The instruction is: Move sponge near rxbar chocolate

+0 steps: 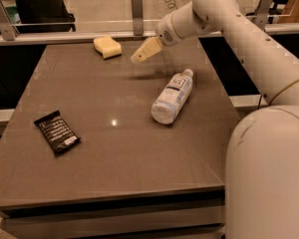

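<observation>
The sponge, a pale yellow foam block, lies at the far edge of the brown table, left of centre. The rxbar chocolate, a flat black wrapper with white text, lies near the table's left front. My gripper, with cream-yellow fingers, hangs above the table a short way right of the sponge, pointing down-left toward it. It holds nothing and is not touching the sponge.
A clear plastic bottle lies on its side right of centre. The table has a glass rail with metal posts along its far edge. My white arm reaches across the right side.
</observation>
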`<action>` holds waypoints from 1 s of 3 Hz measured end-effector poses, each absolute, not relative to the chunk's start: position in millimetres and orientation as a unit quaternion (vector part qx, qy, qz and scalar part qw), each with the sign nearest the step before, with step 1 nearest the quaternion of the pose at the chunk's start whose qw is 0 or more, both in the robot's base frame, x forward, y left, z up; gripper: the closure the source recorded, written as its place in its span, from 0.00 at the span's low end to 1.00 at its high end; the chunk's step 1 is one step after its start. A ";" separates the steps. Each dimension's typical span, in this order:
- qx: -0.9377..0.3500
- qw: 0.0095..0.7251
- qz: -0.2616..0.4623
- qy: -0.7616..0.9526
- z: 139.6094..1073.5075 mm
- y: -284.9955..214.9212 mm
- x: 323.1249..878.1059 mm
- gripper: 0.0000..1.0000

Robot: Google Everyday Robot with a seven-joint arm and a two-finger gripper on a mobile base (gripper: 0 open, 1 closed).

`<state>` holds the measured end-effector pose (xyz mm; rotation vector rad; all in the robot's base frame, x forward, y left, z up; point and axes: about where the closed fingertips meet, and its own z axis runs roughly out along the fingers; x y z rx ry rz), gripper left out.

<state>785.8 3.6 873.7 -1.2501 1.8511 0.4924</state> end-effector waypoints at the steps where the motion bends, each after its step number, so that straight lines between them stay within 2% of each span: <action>1: -0.481 0.417 0.219 0.740 861.6 32.2 799.3 0.00; 3: -0.478 0.405 0.241 0.741 837.1 90.9 810.2 0.00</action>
